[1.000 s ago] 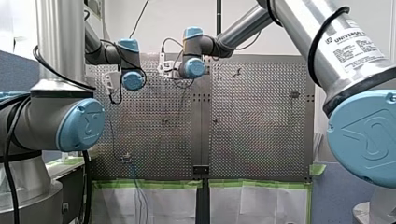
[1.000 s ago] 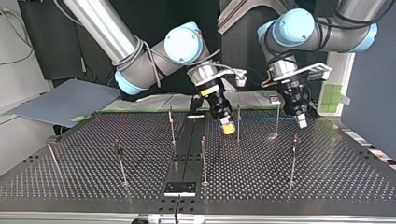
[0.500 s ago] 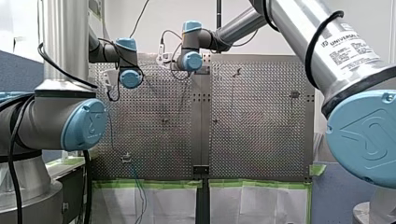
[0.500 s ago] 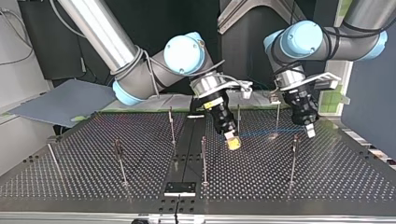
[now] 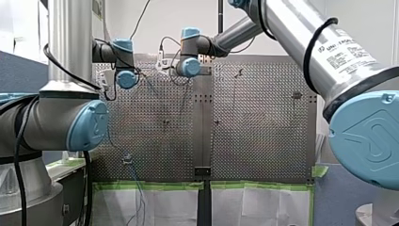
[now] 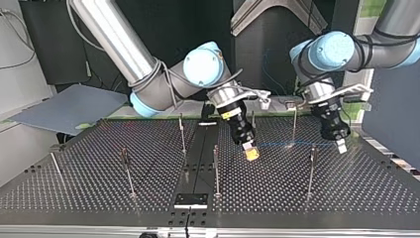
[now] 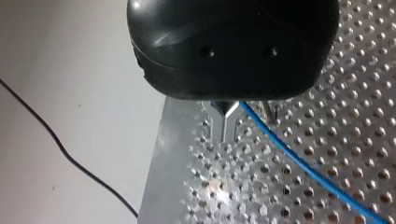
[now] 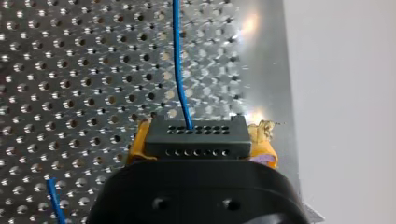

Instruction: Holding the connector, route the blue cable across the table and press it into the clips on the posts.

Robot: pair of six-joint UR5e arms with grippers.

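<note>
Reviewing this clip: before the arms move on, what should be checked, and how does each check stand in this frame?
1. Connector clamped between the right gripper pads: ok.
2. Cable leaves the connector straight, with no kink: ok.
3. Cable stretched between the two grippers without sag: ok in the top view.
4. Left gripper hold on the cable: cannot tell. In the left wrist view the cable runs close beside it.
5. Cable seated on the post it passes: cannot tell, too small.
6. Grippers apart from each other: ok.
</note>
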